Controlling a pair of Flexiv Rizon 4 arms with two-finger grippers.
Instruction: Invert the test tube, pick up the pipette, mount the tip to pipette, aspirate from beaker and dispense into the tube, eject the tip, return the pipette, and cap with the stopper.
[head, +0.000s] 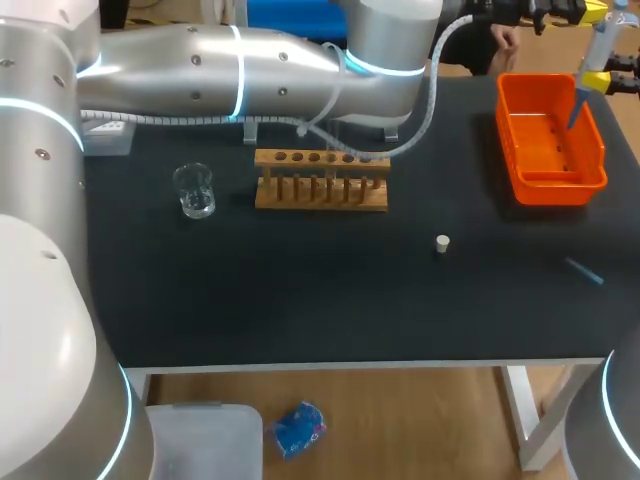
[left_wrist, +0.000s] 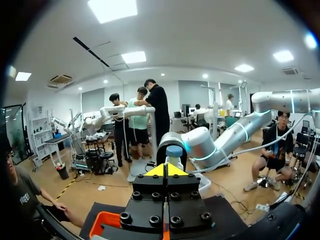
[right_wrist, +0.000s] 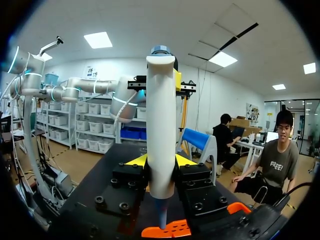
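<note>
Black table (head: 300, 310), far corner; pipette (right_wrist: 161, 130) upright, clamped in right gripper (right_wrist: 161, 161), above orange bin (head: 555, 190); left gripper (left_wrist: 165, 170) pinched empty, facing pipette's top.

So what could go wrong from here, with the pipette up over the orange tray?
1. The left arm spans above the wooden rack, its hose drooping to the rack's top; pulling back might snag it.
2. The shut left gripper sits close to the pipette held in the right gripper; a bump could shift it.
3. A blue tip lies loose on the table near its right edge and could be swept off.
</note>
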